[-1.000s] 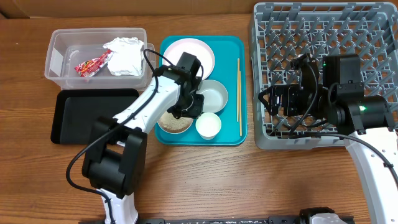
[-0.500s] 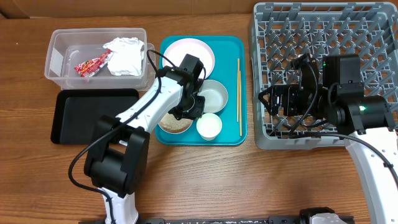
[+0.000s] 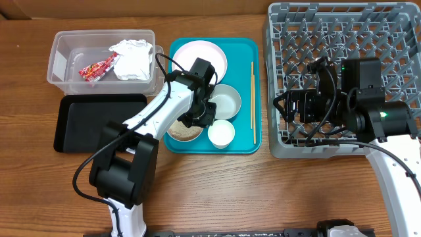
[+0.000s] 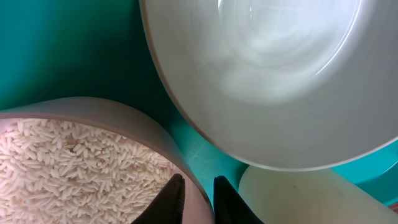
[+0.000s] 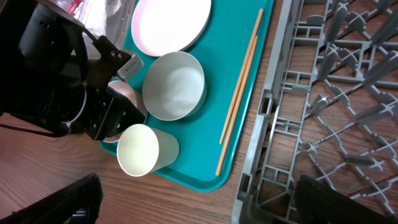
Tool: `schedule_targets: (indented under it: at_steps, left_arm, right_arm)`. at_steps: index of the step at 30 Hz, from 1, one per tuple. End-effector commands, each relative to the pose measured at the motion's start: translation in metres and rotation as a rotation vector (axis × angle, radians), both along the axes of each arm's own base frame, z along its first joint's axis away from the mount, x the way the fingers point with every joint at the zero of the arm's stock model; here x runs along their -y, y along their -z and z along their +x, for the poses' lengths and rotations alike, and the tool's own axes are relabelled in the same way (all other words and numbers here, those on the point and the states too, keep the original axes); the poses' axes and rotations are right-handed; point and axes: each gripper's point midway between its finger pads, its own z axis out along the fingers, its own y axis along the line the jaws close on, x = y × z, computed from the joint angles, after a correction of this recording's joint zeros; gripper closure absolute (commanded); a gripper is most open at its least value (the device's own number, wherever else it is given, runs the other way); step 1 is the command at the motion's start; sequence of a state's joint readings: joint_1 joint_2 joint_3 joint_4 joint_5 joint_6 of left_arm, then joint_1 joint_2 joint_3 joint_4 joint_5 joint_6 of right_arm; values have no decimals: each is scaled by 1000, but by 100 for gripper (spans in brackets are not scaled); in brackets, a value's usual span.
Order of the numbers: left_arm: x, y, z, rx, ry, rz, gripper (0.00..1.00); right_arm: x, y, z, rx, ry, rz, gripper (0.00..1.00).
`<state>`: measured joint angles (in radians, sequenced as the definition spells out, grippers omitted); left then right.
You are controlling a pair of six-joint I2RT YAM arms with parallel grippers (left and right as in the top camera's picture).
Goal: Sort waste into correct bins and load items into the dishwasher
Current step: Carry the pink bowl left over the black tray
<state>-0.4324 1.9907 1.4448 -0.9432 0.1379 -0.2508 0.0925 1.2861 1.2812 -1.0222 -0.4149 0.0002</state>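
My left gripper (image 3: 200, 118) is closing on the rim of the white dish of loose rice (image 3: 184, 130) at the teal tray's front left. In the left wrist view its fingers (image 4: 198, 199) straddle that rim, with rice (image 4: 68, 162) on the inner side. The white bowl (image 3: 225, 101) and small cup (image 3: 220, 132) sit right beside it. The large plate (image 3: 200, 56) lies behind and the chopsticks (image 3: 252, 102) lie at the tray's right. My right gripper (image 3: 291, 106) is open and empty over the grey rack's (image 3: 342, 39) left front corner; its fingers (image 5: 199, 205) are spread wide.
The clear tub (image 3: 62, 62) at back left holds the crumpled napkin (image 3: 135, 56) and the red wrapper (image 3: 97, 68). The black tray (image 3: 99, 122) lies in front of it. The teal tray (image 3: 247, 46) sits between tub and rack.
My left gripper has shifted slightly right and forward at the rice dish's rim. The right arm has not moved.
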Motion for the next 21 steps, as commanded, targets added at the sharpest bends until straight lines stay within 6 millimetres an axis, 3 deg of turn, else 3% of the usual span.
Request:
schedule_targets:
  at_steps: [1, 5, 12, 21]
  left_arm:
    - [-4, 12, -7, -25, 24, 34, 80]
    - [-9, 14, -6, -21, -3, 61, 82]
    - [-10, 14, -6, -21, -8, 67, 96]
    - [-12, 7, -15, -56, -9, 70, 96]
  right_arm:
    - [-2, -11, 3, 24, -5, 12, 0]
    - [-2, -10, 3, 22, -4, 12, 0]
    - [-2, -11, 2, 23, -5, 12, 0]
    - [-2, -10, 3, 22, -5, 12, 0]
